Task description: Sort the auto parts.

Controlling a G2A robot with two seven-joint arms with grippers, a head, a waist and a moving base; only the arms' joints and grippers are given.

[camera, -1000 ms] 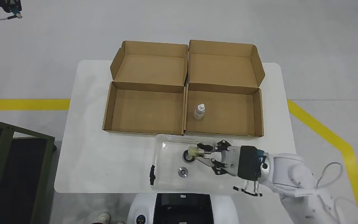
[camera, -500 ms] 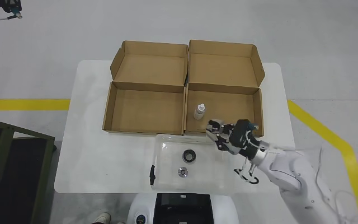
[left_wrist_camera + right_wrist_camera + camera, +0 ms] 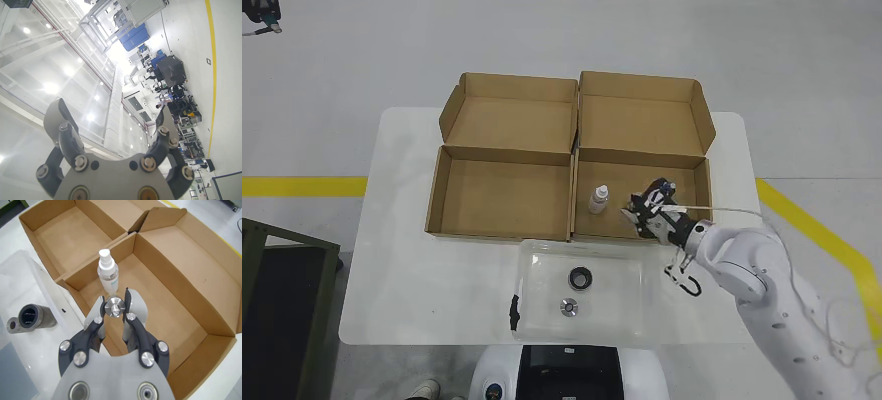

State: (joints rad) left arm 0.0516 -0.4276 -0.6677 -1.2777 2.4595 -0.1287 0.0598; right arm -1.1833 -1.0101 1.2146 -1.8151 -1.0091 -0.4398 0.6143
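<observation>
Top view: the right gripper [image 3: 646,212] hangs over the floor of the right-hand brown cardboard box [image 3: 687,200], near the small clear spray bottle with a white cap [image 3: 598,198] standing upright in there. The left-hand brown cardboard box [image 3: 500,195] sits alongside, touching it. In front, the clear plastic tray [image 3: 542,275] holds 2 parts: a grey metal cylinder with a dark bore [image 3: 581,279] and a round silver disc [image 3: 567,308].

Left wrist view: the left gripper [image 3: 111,108] points up at the hall ceiling, fingers spread wide, nothing between them.

Right wrist view: the fingers are clamped on a small silver metal fitting with a round flanged head [image 3: 114,309], held above the box floor just short of the bottle.

This looks like the carry step of 1 sort, nearly done. The next move calls for lowering and letting go without tipping that bottle.

Against 1 second ago: the gripper was over the tray with the fitting. It has swung across the tray's far wall into the box, and the 2 tray parts haven't budged.
</observation>
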